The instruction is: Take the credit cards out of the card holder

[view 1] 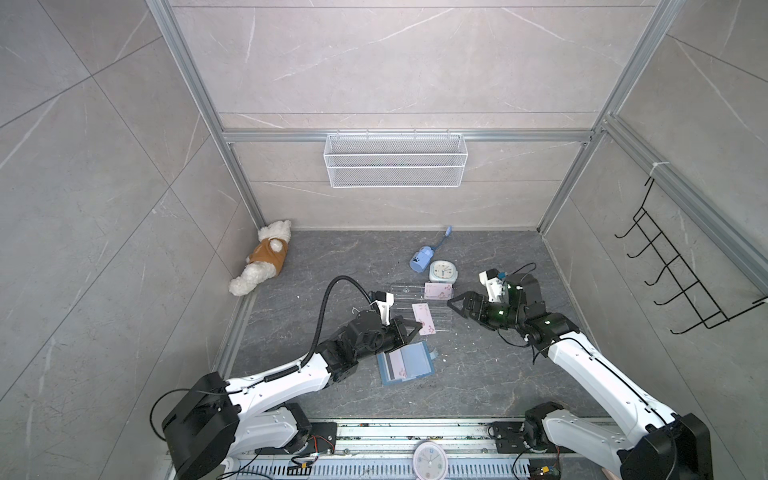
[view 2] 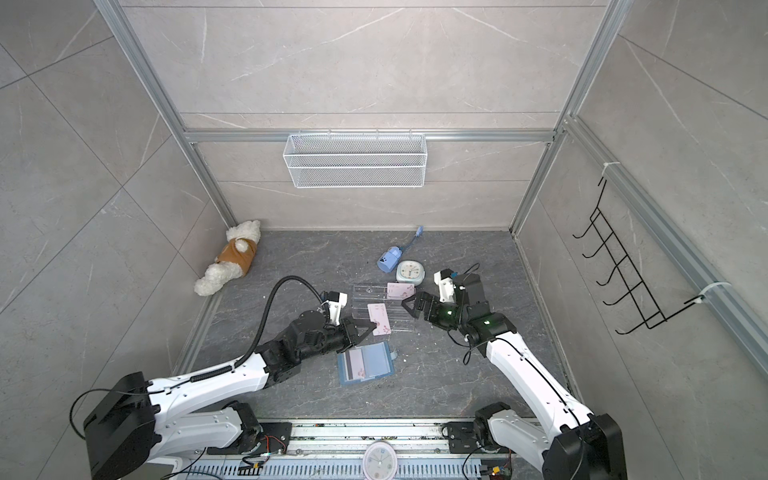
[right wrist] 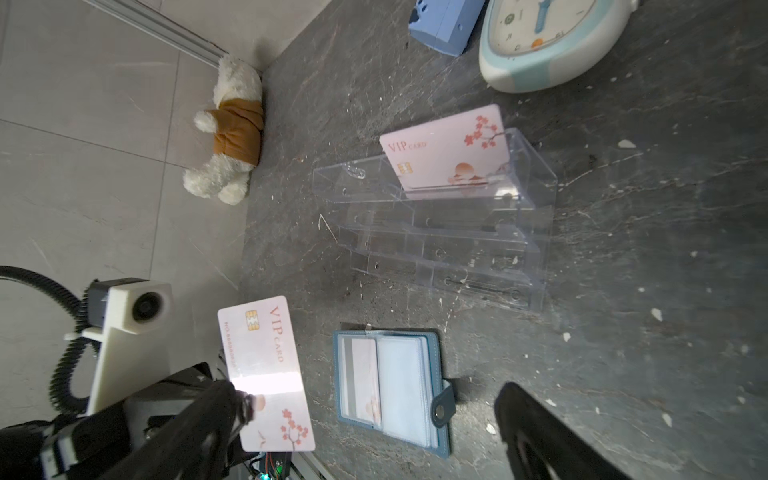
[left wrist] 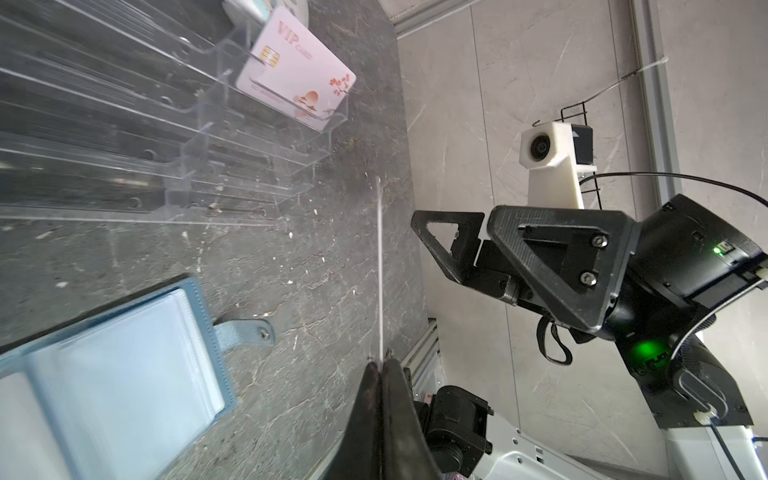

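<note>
The dusty-blue card holder lies open on the dark floor. One striped credit card sits in its left sleeve. My left gripper is shut on a pink credit card, lifted just beyond the holder; the left wrist view shows that card edge-on. Another card stands in the clear acrylic rack. My right gripper is open and empty beside the rack's right end.
A blue alarm clock and a small blue object lie behind the rack. A plush bear rests in the back left corner. A wire basket hangs on the back wall, black hooks on the right wall.
</note>
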`<state>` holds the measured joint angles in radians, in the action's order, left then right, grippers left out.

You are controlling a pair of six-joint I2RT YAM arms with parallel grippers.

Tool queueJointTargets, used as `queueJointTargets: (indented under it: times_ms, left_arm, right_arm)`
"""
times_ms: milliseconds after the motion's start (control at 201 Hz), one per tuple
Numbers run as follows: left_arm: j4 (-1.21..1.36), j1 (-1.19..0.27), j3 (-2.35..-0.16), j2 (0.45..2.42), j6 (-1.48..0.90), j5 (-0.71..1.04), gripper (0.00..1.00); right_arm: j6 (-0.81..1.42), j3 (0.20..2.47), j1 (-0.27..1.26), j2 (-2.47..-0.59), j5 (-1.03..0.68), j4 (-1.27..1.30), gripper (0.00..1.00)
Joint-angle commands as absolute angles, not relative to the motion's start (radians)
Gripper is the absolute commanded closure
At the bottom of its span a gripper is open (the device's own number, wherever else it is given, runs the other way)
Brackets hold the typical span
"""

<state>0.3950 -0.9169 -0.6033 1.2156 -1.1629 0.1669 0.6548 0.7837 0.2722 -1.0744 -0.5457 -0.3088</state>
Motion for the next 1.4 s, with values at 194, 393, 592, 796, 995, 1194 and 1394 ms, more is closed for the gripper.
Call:
queueJointTargets:
  times_ms: [194,393,592,796,995,1194,1394]
  left_arm:
    - [0.779,-0.925,-0.755,1.400,-1.277,0.314,1.00]
    - [0.961,-0.926,-0.821,1.536,-1.368,0.396,1.00]
    - [1.022,-0.927,-0.863,1.602,-1.416,0.441,1.00]
    - [1.053,-0.927,-0.861,1.621,-1.439,0.452,1.00]
    - [1.051,-0.927,-0.864,1.629,-1.441,0.456,1.00]
    - [1.046,-0.927,-0.875,1.637,-1.442,0.459,1.00]
    - [1.050,-0.927,-0.869,1.639,-1.445,0.464,1.00]
  right_arm:
    - [0.713,0.814,0.107,-1.021,-0.812,-0.202,0.04]
    - [0.771,0.808,0.019,-0.993,-0.913,-0.141,0.11]
    - [0.829,0.779,-0.019,-0.975,-0.962,-0.069,0.20]
    - [0.844,0.754,-0.021,-0.980,-0.977,-0.045,0.28]
    - [0.870,0.727,-0.020,-0.971,-0.998,-0.006,0.39]
    - [0.890,0.707,-0.020,-0.957,-1.007,0.012,0.55]
    - [0.905,0.690,-0.020,-0.956,-1.017,0.029,0.64]
